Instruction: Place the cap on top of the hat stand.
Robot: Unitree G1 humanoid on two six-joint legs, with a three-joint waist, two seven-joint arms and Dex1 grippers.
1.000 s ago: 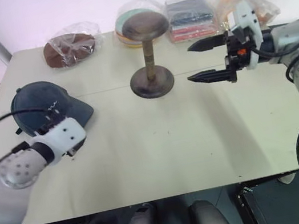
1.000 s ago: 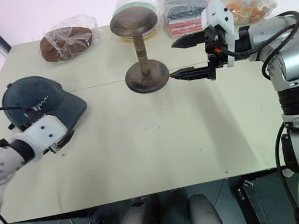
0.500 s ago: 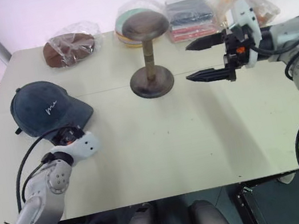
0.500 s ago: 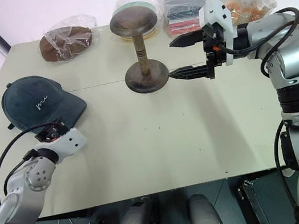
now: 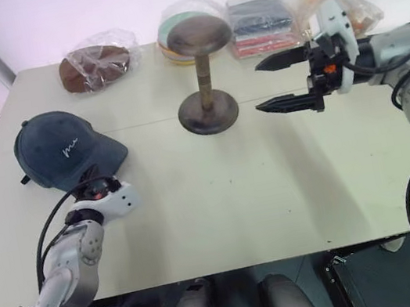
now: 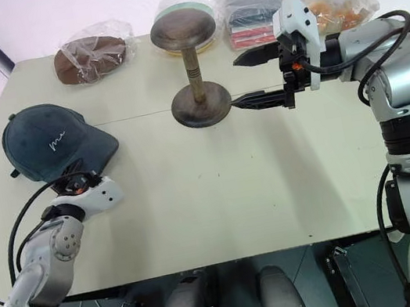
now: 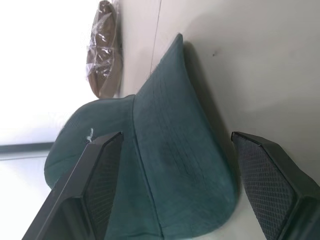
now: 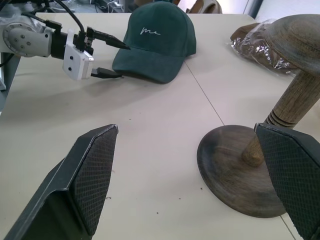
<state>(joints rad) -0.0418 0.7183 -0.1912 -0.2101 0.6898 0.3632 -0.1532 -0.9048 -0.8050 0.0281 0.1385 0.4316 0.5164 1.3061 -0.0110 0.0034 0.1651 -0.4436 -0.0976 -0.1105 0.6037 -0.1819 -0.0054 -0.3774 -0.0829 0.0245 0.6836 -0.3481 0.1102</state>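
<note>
Cap (image 5: 67, 148) flat on table (image 5: 275, 189), both end effectors unclenched, left end effector (image 8: 107, 55) at its brim.

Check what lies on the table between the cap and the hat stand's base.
Nothing: bare table separates the cap from the hat stand, in both eye views; the right wrist view shows the same stretch bare.
</note>
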